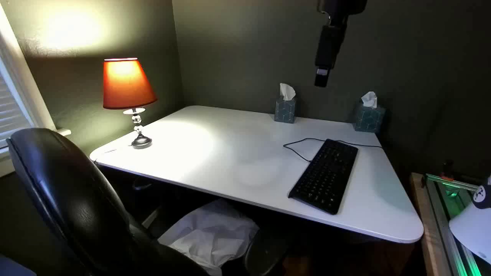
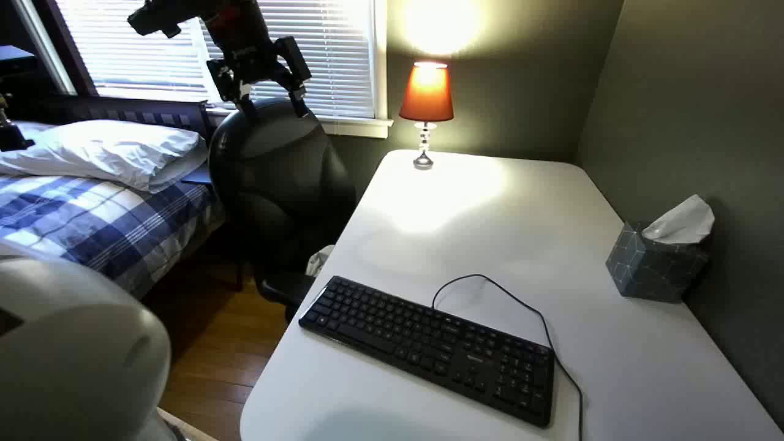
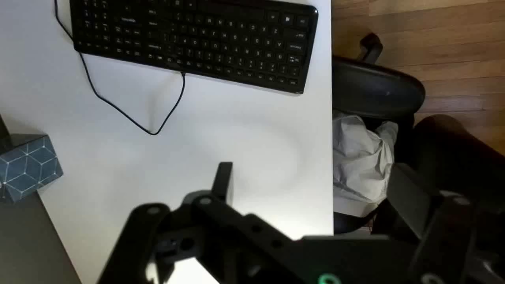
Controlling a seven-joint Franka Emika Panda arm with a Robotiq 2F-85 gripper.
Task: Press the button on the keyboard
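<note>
The flat black keyboard [image 1: 326, 176] lies on the white table near its right end in an exterior view. It also lies at an angle across the near part of the table in an exterior view [image 2: 429, 349]. In the wrist view the keyboard [image 3: 189, 39] is at the top, with its upper edge cut off by the frame. My gripper [image 2: 275, 112] hangs high in the air, well away from the keyboard. It is seen edge-on in an exterior view [image 1: 321, 78]. In the wrist view the gripper [image 3: 313, 177] has its fingers wide apart, with nothing between them.
A lit lamp [image 1: 128, 86] with an orange shade stands at the table's far end. Tissue boxes [image 1: 285, 110] [image 1: 369, 118] stand near the wall. A black chair [image 2: 278, 196] is at the table's [image 2: 380, 245] edge. The keyboard's thin cable [image 2: 520, 300] loops over the table.
</note>
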